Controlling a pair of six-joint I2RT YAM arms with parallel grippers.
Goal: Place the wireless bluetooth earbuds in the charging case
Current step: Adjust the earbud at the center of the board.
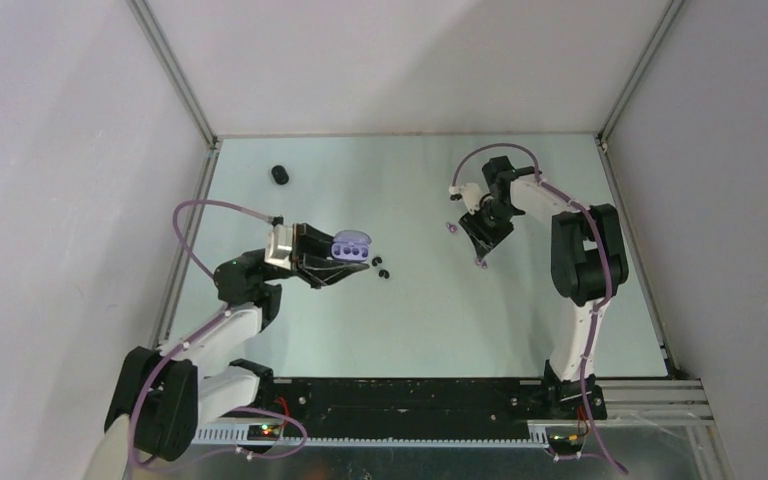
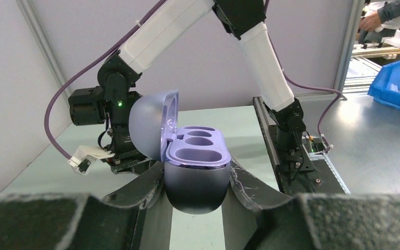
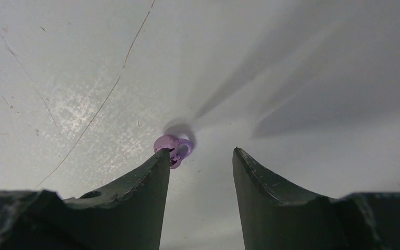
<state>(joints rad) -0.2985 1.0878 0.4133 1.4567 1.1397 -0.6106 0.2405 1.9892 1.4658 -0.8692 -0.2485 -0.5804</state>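
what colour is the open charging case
The charging case is pale purple, clearest in the left wrist view.

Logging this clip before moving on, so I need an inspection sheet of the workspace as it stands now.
Surface: pale table, with fine scratches in the right wrist view.
Job's things: purple charging case open, sockets empty; two black earbuds on the table beside it; two purple earbuds on the table near the right arm.
Clutter: small black round object at far left, cannot tell what it is.
Grippers: left gripper shut on the charging case; right gripper open, low over the table, one purple bud at a fingertip.
Cables: purple cables looping off each arm.
Surroundings: grey walls; blue bin outside.
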